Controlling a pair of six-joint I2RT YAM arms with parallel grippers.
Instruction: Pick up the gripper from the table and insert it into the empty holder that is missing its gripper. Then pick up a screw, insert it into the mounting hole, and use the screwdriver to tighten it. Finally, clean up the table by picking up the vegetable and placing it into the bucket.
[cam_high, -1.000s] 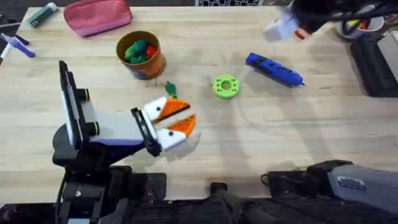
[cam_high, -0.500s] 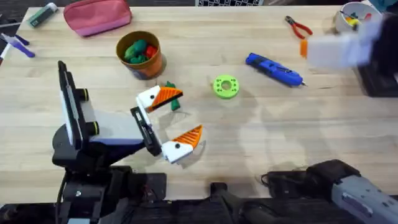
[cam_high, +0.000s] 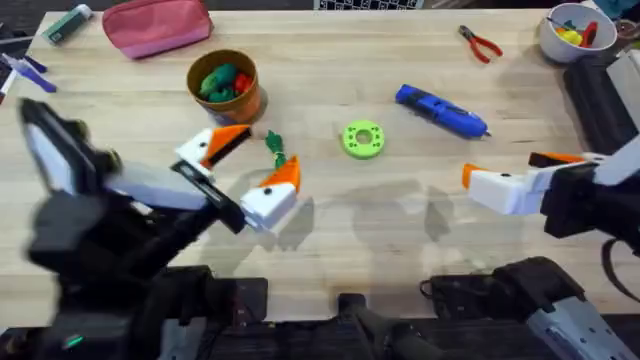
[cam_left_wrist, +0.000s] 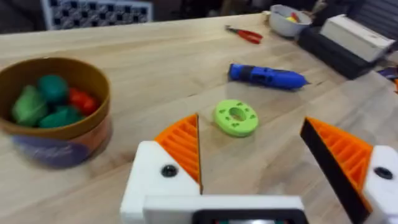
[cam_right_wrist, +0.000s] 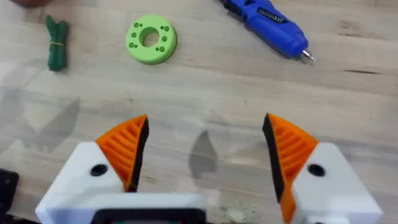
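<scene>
**Both grippers open; vegetable still on the table beside the bucket**

Your left gripper (cam_high: 243, 170) sits with its jaws spread wide, near the vegetable (cam_high: 275, 149), which lies flat on the table (cam_high: 400, 230) outside the two orange pads. That position reads as a lineup for the cleanup grasp, nothing gripped yet. The bucket (cam_high: 226, 86) stands just beyond, to the far left of the vegetable, close enough for a short carry (it already holds green and red toy pieces).

Your right gripper (cam_high: 520, 175) hangs open over the near right, holding nothing. The screwdriver (cam_high: 440, 110) lies on its side in the far right-centre, well apart from both grippers; the lime-green ring disc (cam_high: 362, 139) rests between it and the vegetable.

Surface: pale wood planks. At the far edge are red-handled pliers (cam_high: 481, 43), a white bowl (cam_high: 574, 30) and a pink pouch (cam_high: 156, 26).
</scene>
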